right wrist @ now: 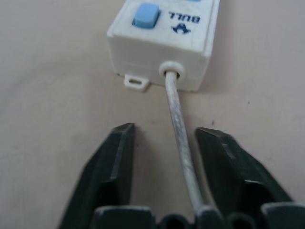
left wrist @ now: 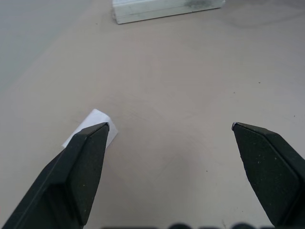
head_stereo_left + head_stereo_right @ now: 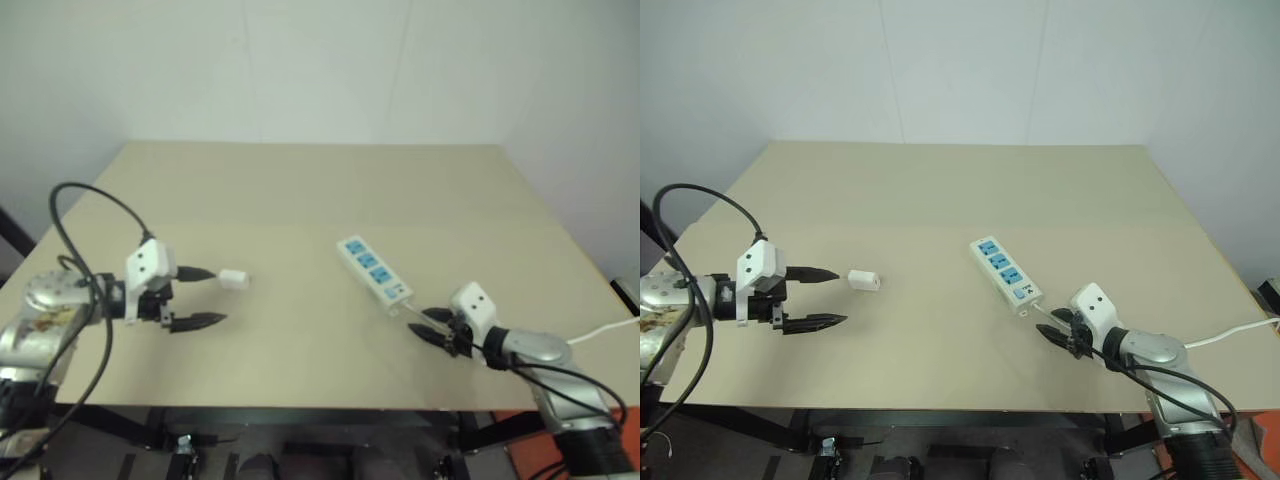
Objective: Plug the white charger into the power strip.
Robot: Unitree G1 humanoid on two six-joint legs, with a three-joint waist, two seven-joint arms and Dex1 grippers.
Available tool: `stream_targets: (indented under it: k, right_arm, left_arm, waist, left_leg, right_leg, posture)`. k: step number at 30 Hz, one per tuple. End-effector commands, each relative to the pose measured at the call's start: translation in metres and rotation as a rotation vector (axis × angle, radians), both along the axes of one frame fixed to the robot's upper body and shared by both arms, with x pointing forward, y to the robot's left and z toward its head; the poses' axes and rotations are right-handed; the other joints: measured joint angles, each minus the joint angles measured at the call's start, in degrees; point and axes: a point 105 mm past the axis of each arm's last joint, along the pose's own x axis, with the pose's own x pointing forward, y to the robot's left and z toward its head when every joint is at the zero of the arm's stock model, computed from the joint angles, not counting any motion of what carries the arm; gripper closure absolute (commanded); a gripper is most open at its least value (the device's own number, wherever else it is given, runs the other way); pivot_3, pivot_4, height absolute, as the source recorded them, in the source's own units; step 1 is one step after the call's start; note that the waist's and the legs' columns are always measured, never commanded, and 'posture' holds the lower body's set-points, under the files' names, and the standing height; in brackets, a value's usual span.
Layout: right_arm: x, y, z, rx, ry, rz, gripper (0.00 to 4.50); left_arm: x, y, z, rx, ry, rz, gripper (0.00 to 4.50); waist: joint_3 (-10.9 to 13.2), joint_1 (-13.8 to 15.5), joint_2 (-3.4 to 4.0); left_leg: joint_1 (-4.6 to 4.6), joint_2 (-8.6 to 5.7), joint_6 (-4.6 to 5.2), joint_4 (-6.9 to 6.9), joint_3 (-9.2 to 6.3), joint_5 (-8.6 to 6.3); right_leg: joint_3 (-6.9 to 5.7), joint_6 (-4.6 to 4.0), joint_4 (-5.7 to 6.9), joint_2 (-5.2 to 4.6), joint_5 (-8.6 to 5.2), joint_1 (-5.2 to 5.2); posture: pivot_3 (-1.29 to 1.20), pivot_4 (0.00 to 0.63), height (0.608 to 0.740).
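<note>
Right hand (image 1: 164, 143) straddling the cord (image 1: 180, 129) over the right half of the surface (image 3: 300, 190).
Its fingers are standing apart on either side of the thin cord without pinching it, just off the cord end of the power strip (image 3: 374, 270), which is lying slantwise right of centre. The left hand (image 3: 205, 297) is hovering with fingers spread wide; one fingertip (image 2: 97, 136) is sitting just beside the white charger (image 3: 234, 279), lying unplugged well apart from the strip.

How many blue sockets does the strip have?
3, in a row along the strip on the table's right half: far end, middle, near the cord end. None seems hidden.
</note>
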Motion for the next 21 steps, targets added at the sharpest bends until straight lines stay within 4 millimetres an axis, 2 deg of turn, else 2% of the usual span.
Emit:
stream_targets:
  k: [1, 2, 3, 10, 15, 21]
  right_arm:
    - [0.008, -0.001, 0.025, 0.033, -0.148, -0.069, 0.37]
    - [0.01, 0.0, 0.027, 0.052, -0.166, -0.086, 0.06]
    - [0.012, 0.002, 0.029, 0.062, -0.184, -0.101, 0.02]
    - [0.015, 0.019, 0.038, 0.245, -0.175, -0.171, 0.02]
    - [0.021, 0.036, 0.035, 0.253, -0.177, -0.142, 0.02]
    - [0.024, 0.039, 0.034, 0.259, -0.171, -0.124, 0.02]
  left_arm:
    - [0.005, 0.002, 0.017, 0.014, -0.056, -0.013, 0.0]
    - [0.006, 0.003, 0.016, 0.021, -0.052, -0.013, 0.0]
    - [0.007, 0.003, 0.015, 0.026, -0.049, -0.012, 0.0]
    - [-0.001, -0.002, 0.005, 0.013, -0.006, -0.039, 0.0]
    - [0.002, -0.003, 0.003, 0.018, -0.011, -0.024, 0.0]
    - [0.002, -0.002, 0.004, 0.021, -0.015, -0.013, 0.0]
  waist:
    - [0.0, 0.0, 0.0]
    - [0.0, -0.1, 0.0]
    - [0.0, -0.1, 0.0]
    - [0.0, -0.1, 0.01]
    - [0.0, 0.0, 0.01]
    - [0.0, 0.0, 0.01]
  left_leg:
    - [0.0, 0.0, 0.0, -0.01, 0.0, 0.0]
    - [-0.01, -0.01, 0.0, -0.01, 0.02, 0.0]
    - [-0.03, -0.01, 0.0, -0.02, 0.04, 0.0]
    - [-0.31, 0.02, 0.0, -0.06, 0.0, 0.0]
    - [-0.31, 0.01, 0.0, -0.04, 0.0, 0.0]
    - [-0.32, 0.01, 0.0, -0.05, 0.0, 0.0]
  right_leg:
    - [0.0, 0.0, -0.06, 0.0, 0.0, 0.02]
    - [0.02, 0.0, -0.08, -0.02, 0.0, 0.02]
    - [0.03, 0.0, -0.12, -0.03, 0.0, 0.02]
    - [0.0, -0.03, -0.06, -0.02, 0.02, -0.29]
    - [0.0, -0.02, -0.05, -0.02, 0.02, -0.29]
    - [0.0, -0.02, -0.07, -0.02, 0.01, -0.3]
  posture:
    - [0.0, 0.15, 0.74]
    - [0.0, 0.15, 0.74]
    - [0.0, 0.15, 0.74]
    - [0.0, 0.15, 0.74]
    - [0.0, 0.15, 0.74]
    - [0.0, 0.15, 0.74]
